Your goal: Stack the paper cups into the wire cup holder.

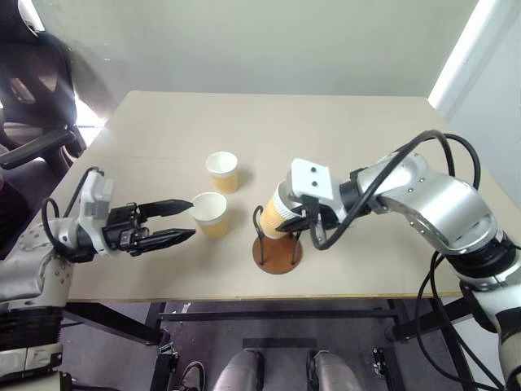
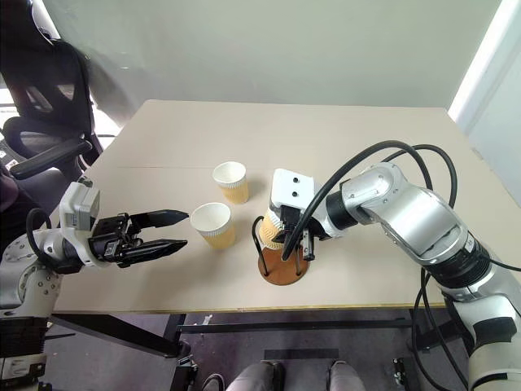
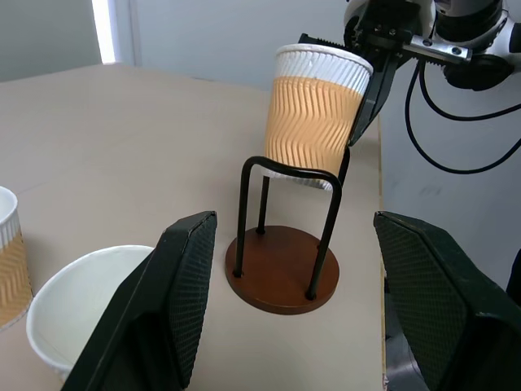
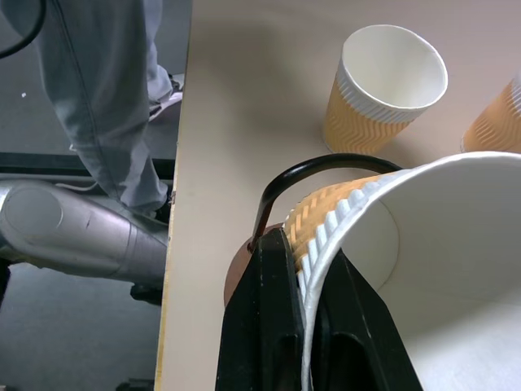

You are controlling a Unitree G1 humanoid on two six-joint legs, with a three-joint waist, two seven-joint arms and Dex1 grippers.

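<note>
Beige tabletop [image 1: 342, 138] carries everything. Near its left edge the left gripper [image 1: 183, 220] gapes, its fingers just beside one tan-yellow ribbed paper cup [image 1: 212, 214]; another [image 1: 222, 172] stands behind. Toward the front edge, the right gripper [image 4: 305, 322] pinches the rim of a third, tilted cup [image 3: 313, 114] above the brown-based wire cup holder [image 3: 282, 265]; the right wrist view shows one finger inside that cup.

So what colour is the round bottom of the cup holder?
Reddish-brown, like polished wood, under the black wires. The wire cup holder's base shows best in the left wrist view.
</note>
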